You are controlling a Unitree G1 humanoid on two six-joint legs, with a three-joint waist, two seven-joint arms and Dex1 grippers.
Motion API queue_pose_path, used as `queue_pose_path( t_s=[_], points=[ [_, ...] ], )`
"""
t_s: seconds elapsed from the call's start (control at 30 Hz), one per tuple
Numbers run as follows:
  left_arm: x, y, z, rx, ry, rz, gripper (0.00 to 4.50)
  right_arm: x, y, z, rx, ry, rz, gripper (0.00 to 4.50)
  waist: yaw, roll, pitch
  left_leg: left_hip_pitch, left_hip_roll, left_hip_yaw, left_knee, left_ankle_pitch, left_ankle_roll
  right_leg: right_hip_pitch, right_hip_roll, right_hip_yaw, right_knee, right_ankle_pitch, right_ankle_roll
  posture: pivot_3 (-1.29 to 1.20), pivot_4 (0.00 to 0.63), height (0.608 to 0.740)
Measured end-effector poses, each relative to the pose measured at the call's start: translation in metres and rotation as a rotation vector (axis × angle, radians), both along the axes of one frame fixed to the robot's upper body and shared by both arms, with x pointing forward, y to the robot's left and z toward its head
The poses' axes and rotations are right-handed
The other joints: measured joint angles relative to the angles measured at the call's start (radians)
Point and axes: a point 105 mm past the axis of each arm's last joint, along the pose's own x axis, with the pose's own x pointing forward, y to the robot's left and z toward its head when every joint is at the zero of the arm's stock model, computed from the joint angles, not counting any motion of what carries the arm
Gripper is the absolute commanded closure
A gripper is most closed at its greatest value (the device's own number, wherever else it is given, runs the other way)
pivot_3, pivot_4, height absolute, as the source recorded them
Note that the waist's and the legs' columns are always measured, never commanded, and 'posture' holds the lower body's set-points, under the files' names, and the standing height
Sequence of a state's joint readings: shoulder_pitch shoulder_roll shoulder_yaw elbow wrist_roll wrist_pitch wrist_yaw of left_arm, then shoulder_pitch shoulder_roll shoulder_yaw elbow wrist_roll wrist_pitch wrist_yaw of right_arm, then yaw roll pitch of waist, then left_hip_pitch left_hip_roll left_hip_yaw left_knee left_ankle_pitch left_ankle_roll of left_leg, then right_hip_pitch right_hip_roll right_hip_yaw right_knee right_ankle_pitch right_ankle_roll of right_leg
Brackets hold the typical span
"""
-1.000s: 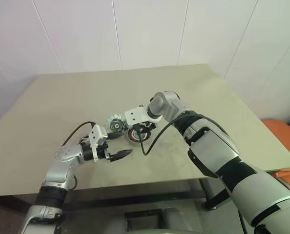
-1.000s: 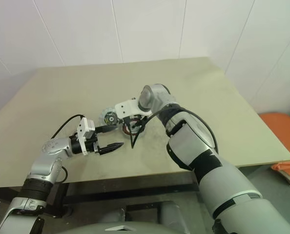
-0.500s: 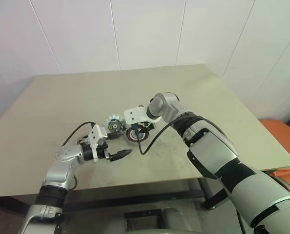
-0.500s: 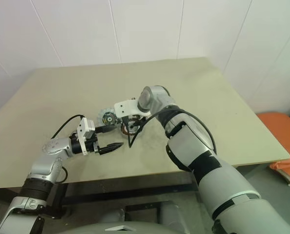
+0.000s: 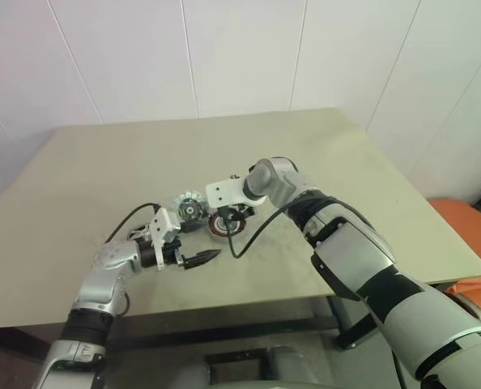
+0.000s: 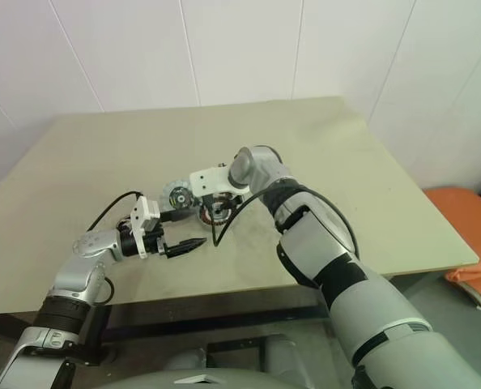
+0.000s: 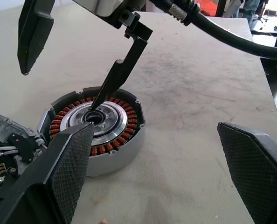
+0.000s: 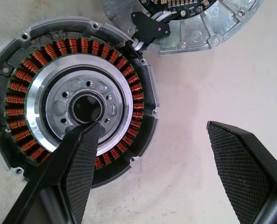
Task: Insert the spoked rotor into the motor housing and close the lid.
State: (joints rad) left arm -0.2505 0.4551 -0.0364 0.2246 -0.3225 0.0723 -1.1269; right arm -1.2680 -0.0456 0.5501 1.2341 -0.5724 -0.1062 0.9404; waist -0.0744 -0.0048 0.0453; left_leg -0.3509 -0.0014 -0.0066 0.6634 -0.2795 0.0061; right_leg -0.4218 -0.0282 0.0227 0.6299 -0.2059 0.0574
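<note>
The spoked rotor (image 8: pixel 78 49), a ring of copper windings around a silver hub, lies flat on the table inside a grey round rim. The silvery-grey motor housing (image 5: pixel 190 208) with its black hub lies touching the rotor on its left; its inner side (image 8: pixel 199 28) shows wires and a board. My right gripper (image 8: pixel 150 128) hangs open over the rotor, one fingertip (image 7: pixel 101 95) at the centre hole and the other off the rim. My left gripper (image 5: pixel 204 241) is open and level just in front of the rotor (image 7: pixel 96 126), holding nothing. I cannot make out a separate lid.
The beige table (image 5: pixel 346 178) has free room to the right and behind the parts. A black cable (image 5: pixel 244 243) loops from the right wrist back up to the right arm. An orange seat (image 5: pixel 467 235) stands past the table's right edge.
</note>
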Motion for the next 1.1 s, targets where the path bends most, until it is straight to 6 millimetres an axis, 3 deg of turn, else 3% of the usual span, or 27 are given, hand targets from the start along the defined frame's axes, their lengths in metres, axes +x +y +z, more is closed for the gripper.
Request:
queue_pose_path(
  t_s=[0.53,1.1],
  points=[
    [0.001,-0.001,0.0,0.004,-0.001,-0.001,0.0,-0.002,0.014,-0.006,0.039,-0.027,-0.01,0.64,0.002,-0.002,-0.002,0.001,0.0,0.0,-0.002,0.0,0.0,0.001,-0.001,0.0,-0.001,0.0,-0.001,0.0,0.0,0.74],
    [0.004,-0.003,-0.001,0.007,-0.002,-0.013,0.0,0.006,-0.008,0.002,-0.002,-0.018,-0.028,0.64,0.004,-0.002,-0.001,-0.005,0.0,0.0,-0.002,0.0,0.0,-0.004,-0.001,0.0,-0.003,0.0,-0.001,0.0,0.0,0.74]
  ],
)
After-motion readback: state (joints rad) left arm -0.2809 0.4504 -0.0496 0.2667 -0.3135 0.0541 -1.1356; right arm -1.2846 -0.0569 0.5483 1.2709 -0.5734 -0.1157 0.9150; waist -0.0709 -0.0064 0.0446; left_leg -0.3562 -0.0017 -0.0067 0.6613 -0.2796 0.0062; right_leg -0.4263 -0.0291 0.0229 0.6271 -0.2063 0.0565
